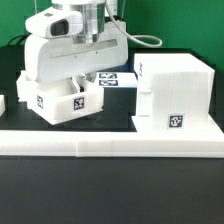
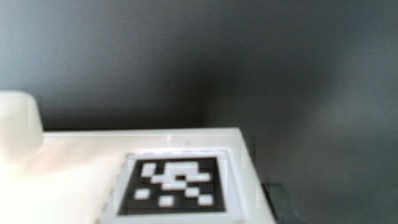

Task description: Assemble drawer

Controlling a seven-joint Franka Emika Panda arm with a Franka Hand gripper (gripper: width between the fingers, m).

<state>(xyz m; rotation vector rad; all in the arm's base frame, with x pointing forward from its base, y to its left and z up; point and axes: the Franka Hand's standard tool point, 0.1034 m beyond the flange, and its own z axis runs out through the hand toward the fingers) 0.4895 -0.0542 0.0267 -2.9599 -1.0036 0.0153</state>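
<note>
A small white tray box (image 1: 60, 100) with square markers on its faces sits at the exterior view's left, slightly tilted. My gripper (image 1: 82, 83) comes down onto its top from above and appears shut on its wall; the fingertips are mostly hidden by the hand. In the wrist view the tray box (image 2: 80, 165) fills the near part of the picture, with one marker (image 2: 175, 185) very close. A dark finger (image 2: 311, 205) shows beside the box edge. The large cube-shaped housing (image 1: 175, 92) stands at the exterior view's right, apart from the tray box.
The long low white border bar (image 1: 110, 146) runs across the front. The marker board (image 1: 118, 78) lies behind, between tray box and housing. Another white part (image 1: 3, 103) shows at the far left edge. A rounded white shape (image 2: 15, 125) shows in the wrist view.
</note>
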